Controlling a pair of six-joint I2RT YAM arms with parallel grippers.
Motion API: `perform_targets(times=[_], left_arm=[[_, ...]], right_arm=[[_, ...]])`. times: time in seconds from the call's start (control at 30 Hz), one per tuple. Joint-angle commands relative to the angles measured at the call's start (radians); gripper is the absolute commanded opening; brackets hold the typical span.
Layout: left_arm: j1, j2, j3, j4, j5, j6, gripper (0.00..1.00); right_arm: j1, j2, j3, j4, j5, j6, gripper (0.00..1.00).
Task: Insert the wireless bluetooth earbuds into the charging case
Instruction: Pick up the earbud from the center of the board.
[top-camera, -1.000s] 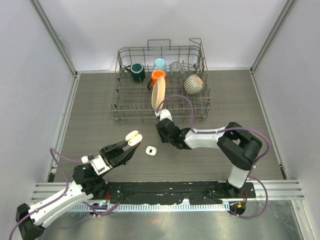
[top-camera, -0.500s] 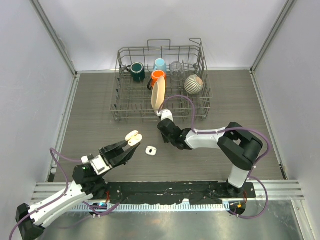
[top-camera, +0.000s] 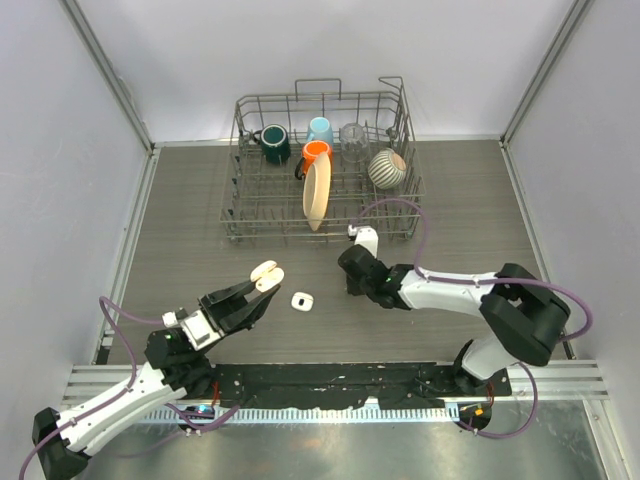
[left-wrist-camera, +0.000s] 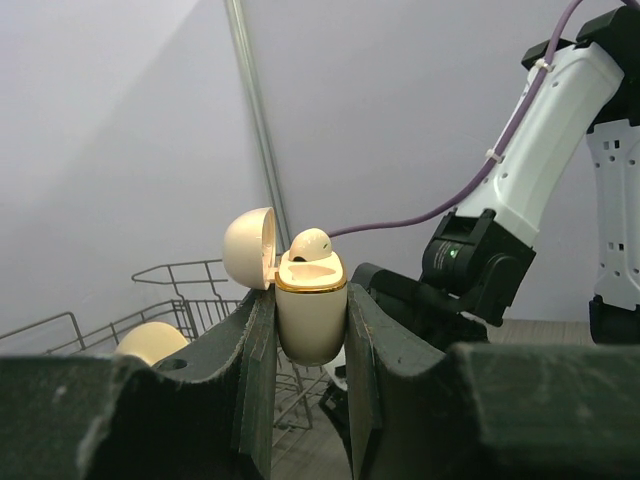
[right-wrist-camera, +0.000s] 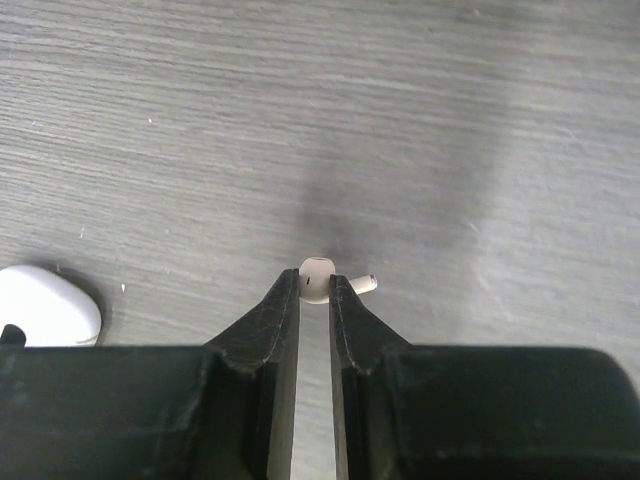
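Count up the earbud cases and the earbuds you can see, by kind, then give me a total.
Cases: 2, the beige case held in the left gripper and the white case on the table.
Earbuds: 2, the seated earbud in the beige case and the pinched earbud in the right gripper.
Total: 4.

Bright, even overhead light; soft shadows; blurry wrist-view foregrounds.

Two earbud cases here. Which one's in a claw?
The beige glossy clamshell case, clamped upright in the left claw with its lid open. The small white case lies on the table, untouched.
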Motion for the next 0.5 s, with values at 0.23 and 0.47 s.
perform_targets(times=[0.23,0.47], left_arm=[[0.001,0.005,-0.064,0.03,-0.017,0.021,0.0],[0.001,0.019,-0.055,0.032,0.001,0.017,0.0]], right_arm=[[0.047,-0.145,-0.063,-0.184,0.051,0.43,0.2],[0.064,-0.073,-0.009,-0.202,0.054,0.406,0.29]])
